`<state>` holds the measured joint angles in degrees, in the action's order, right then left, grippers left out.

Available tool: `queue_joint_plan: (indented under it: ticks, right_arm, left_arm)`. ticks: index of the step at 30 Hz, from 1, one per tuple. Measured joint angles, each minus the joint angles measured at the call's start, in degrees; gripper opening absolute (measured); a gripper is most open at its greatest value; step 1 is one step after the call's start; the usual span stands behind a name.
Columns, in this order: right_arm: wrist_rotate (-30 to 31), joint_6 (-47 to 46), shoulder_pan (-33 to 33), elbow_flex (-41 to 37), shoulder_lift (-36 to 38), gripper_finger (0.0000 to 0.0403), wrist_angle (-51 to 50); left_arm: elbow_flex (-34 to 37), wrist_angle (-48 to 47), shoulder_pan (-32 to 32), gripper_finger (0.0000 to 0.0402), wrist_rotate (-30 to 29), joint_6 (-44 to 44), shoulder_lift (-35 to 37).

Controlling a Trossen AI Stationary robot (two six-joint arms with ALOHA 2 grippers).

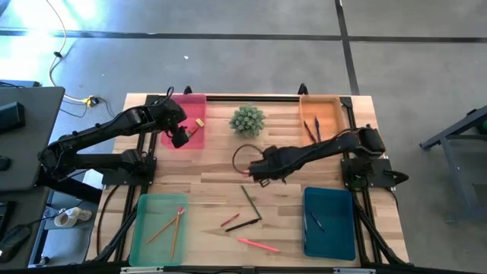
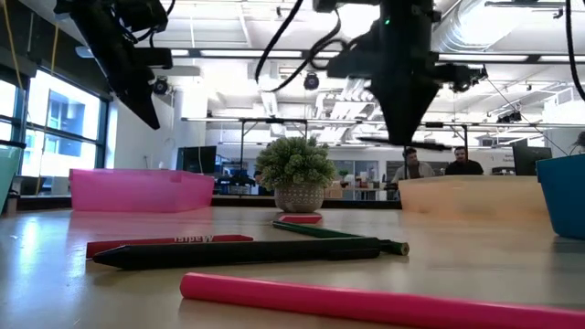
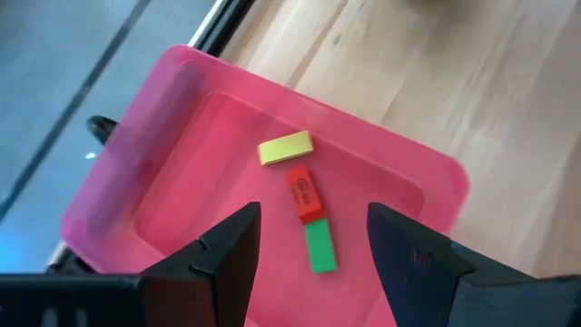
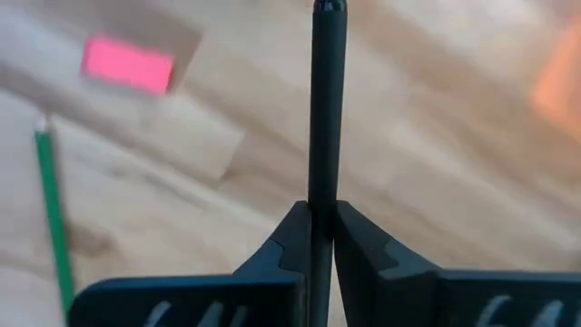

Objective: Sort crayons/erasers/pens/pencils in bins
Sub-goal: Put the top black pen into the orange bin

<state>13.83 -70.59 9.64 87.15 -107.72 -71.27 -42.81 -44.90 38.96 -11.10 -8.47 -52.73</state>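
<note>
Wooden table [image 1: 213, 186]: right gripper [image 4: 322, 238] clamps a black pen [image 4: 324, 109] just beside the potted plant [image 1: 247, 119]; left gripper [image 3: 313, 238], fingers wide, hovers over the pink bin [image 3: 163, 182] beside that plant.

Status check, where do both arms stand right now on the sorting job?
Left gripper open over translucent pink bin, three erasers inside. Right gripper shut on slim black pen, mid-table. Nothing blocking.

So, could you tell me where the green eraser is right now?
The green eraser lies inside the pink bin at the table's far left, end to end with the red eraser, below the open left tool.
</note>
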Motion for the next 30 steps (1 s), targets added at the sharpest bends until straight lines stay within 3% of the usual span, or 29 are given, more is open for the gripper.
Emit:
queue_joint_plan:
  ticks: [13,19,30]
  right_arm:
    - [13.9,5.5,-7.3,-0.1,12.2,0.0012,-13.8]
    - [18.8,7.6,-12.8,-9.0,19.8,0.0012,-13.3]
    - [22.1,14.9,-26.8,-27.0,38.6,0.0012,5.6]
  left_arm:
    - [0.0,0.1,-0.4,0.019,2.2,3.3,0.0]
    - [-1.3,0.2,-5.3,0.019,2.2,3.4,0.2]
    - [-6.2,11.7,-15.6,0.019,1.4,7.4,0.3]
